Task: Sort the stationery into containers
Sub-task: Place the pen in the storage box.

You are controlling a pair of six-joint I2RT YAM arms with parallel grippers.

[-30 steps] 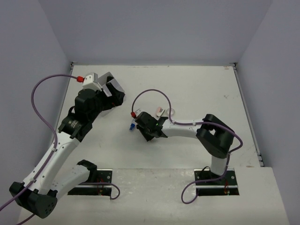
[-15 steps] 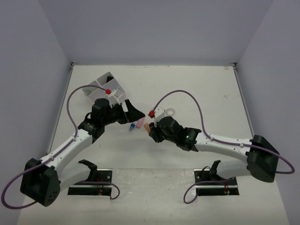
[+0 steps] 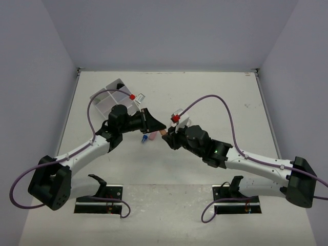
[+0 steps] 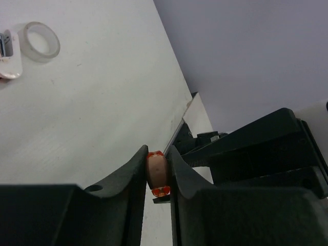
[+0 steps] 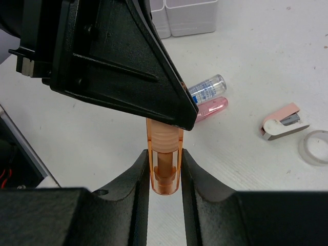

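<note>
An orange highlighter [image 5: 164,154] with a clear cap hangs above the table between both arms. My right gripper [image 5: 164,156] is shut on its capped end. From the other side my left gripper [image 4: 158,154] is shut on its blunt peach end [image 4: 157,171]. In the top view the left gripper [image 3: 160,128] and right gripper [image 3: 165,137] meet tip to tip at mid-table. The white divided tray [image 3: 110,95] stands at the back left, behind the left arm. A pink highlighter [image 5: 211,109] and a blue one [image 5: 206,88] lie on the table under the grippers.
A small pink and white stapler-like item [image 5: 283,121] and a clear tape roll [image 5: 315,147] lie to the right of the highlighters. The tray's white walls [image 5: 189,15] show at the top of the right wrist view. Grey walls close in the table.
The left gripper has swung right from the tray to meet the right gripper and has closed on the orange highlighter's free end. The right arm has risen with the highlighter.
</note>
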